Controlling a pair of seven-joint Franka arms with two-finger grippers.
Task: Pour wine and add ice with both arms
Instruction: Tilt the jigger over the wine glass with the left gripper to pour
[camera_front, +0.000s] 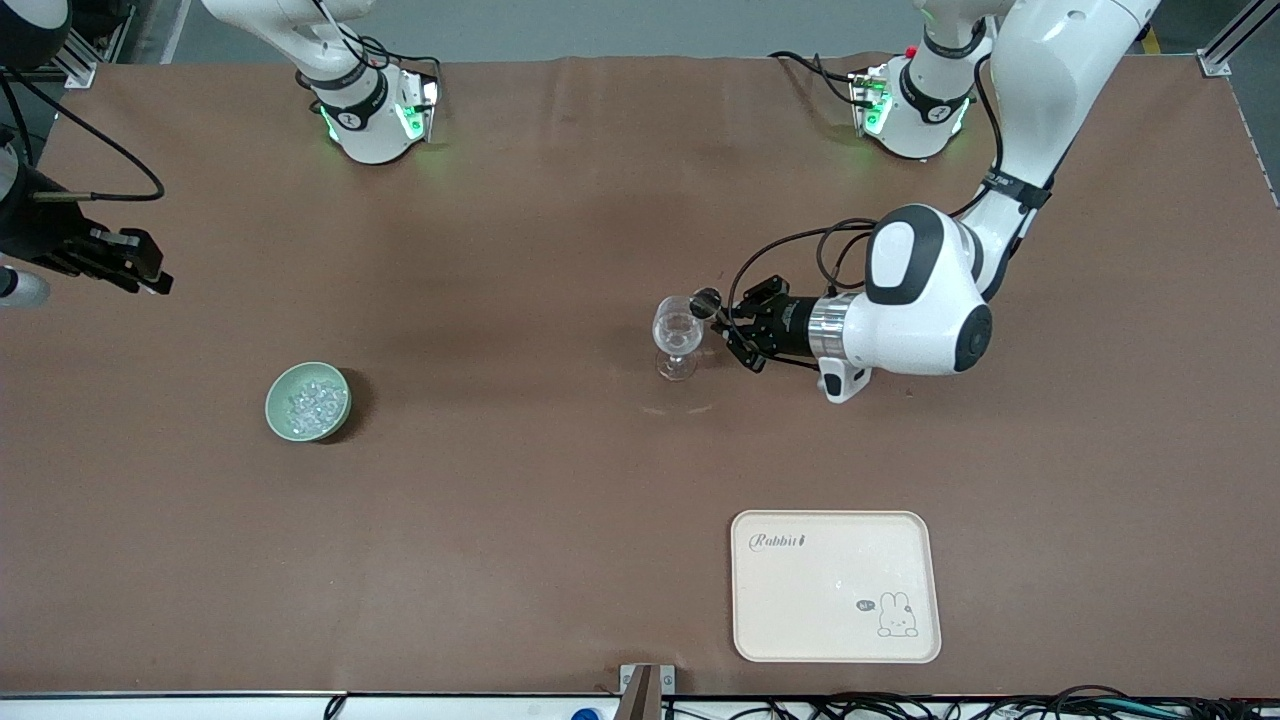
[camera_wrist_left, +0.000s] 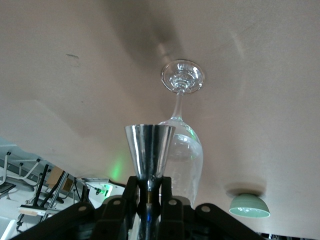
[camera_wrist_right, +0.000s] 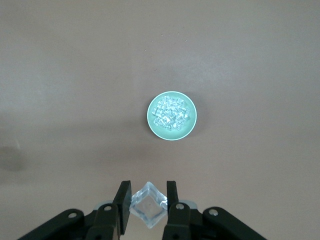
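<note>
Ice (camera_wrist_right: 171, 113) fills one green bowl (camera_front: 276, 410) near the desk's right-arm end; the right gripper (camera_wrist_right: 148, 205) pinches one cube (camera_wrist_right: 147, 206). Left gripper (camera_wrist_left: 150, 192) clamps one metal cup (camera_wrist_left: 149, 147) (contents hidden) beside one glass (camera_front: 677, 330).

Front cam high, facing bases; wrist cams look past hands, both catching green bowl (camera_wrist_right: 172, 117).

The table (camera_front: 560, 520) wears matt brown cloth. The stemmed glass (camera_front: 678, 335) is clear and glossy; the small cup (camera_wrist_left: 149, 148) is polished metal; the ice (camera_wrist_right: 148, 204) looks glassy; the bowl (camera_front: 281, 398) is smooth pale-green.
</note>
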